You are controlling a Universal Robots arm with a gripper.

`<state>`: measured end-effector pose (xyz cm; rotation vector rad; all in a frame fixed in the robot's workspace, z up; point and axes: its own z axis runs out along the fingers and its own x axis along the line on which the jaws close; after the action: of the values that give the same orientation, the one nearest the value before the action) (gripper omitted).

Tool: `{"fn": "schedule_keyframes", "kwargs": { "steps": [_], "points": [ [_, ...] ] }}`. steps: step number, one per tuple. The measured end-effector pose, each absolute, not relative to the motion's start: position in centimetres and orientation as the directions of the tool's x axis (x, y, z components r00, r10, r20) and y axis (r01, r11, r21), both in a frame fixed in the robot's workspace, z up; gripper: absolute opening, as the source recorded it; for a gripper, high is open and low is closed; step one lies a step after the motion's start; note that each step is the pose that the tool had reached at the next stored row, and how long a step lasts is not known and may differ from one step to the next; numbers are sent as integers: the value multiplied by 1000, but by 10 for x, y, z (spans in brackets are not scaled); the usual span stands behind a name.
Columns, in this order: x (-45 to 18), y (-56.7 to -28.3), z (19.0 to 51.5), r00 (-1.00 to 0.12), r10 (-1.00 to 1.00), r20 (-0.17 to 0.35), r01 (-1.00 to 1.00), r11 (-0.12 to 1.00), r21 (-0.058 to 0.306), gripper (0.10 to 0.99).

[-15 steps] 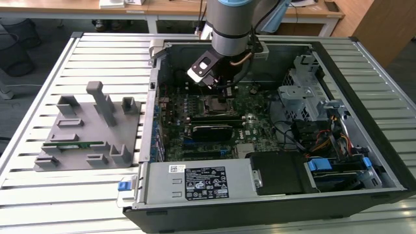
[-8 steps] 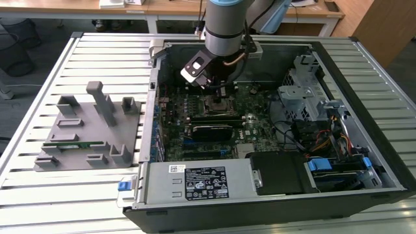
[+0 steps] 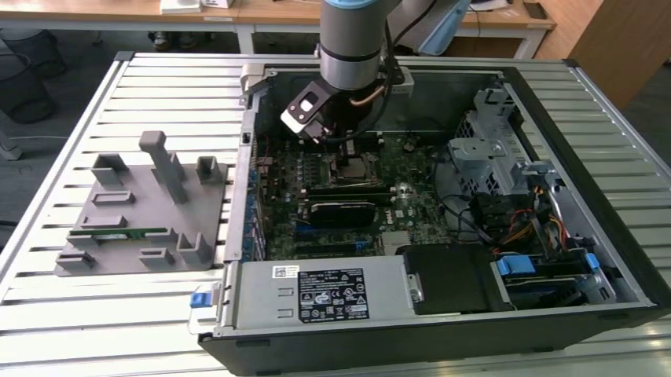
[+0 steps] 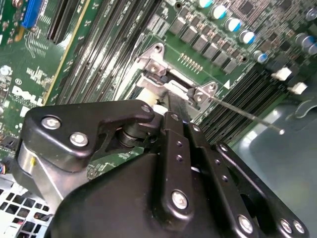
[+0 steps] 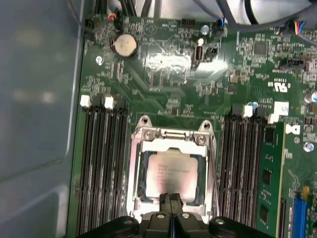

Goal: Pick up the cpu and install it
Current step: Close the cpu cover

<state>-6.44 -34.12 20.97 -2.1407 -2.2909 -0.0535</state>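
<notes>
- the cpu (image 5: 172, 178) lies flat inside the metal frame of the socket (image 5: 171, 135), silvery top up, on the motherboard (image 5: 168, 79).
- in the first wrist view the pincer (image 5: 171, 198) hangs over the chip's near edge, its fingers together with nothing between them; we cannot tell whether the tips touch the metal top.
- in the second wrist view the pincer (image 4: 172, 101) ends right at the socket.
- the main risk, as we judge it, is a tilt: a push at one edge rather than the middle could rock a chip that is not fully seated and bend the contacts beneath.
- a thin lever (image 4: 247, 116) juts away from the socket. we cannot tell whether the frame is latched; if it is loose, the chip could shift as the tips lift off.
- closed tips dragging sideways could scratch the top or catch the memory slots (image 5: 101, 163) beside the socket.
- the open computer case (image 3: 419, 349) holds the motherboard, a power supply (image 3: 320, 292) and a tangle of cables (image 3: 514, 228).
- one memory module (image 5: 270, 183) stands in a slot near the socket; the slots on the other side look bare.
- on the slatted counter (image 3: 105, 314), at the exterior view's left of the case, a grey fixture (image 3: 78, 263) holds a green memory stick (image 3: 118, 233).
</notes>
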Motion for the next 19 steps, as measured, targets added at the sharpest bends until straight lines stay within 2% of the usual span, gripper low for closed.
{"fn": "schedule_keyframes", "kwargs": {
  "steps": [19],
  "points": [
    [-66, -341, 198, -68, 997, 23, 998, 68, 18, 106]
  ]
}}
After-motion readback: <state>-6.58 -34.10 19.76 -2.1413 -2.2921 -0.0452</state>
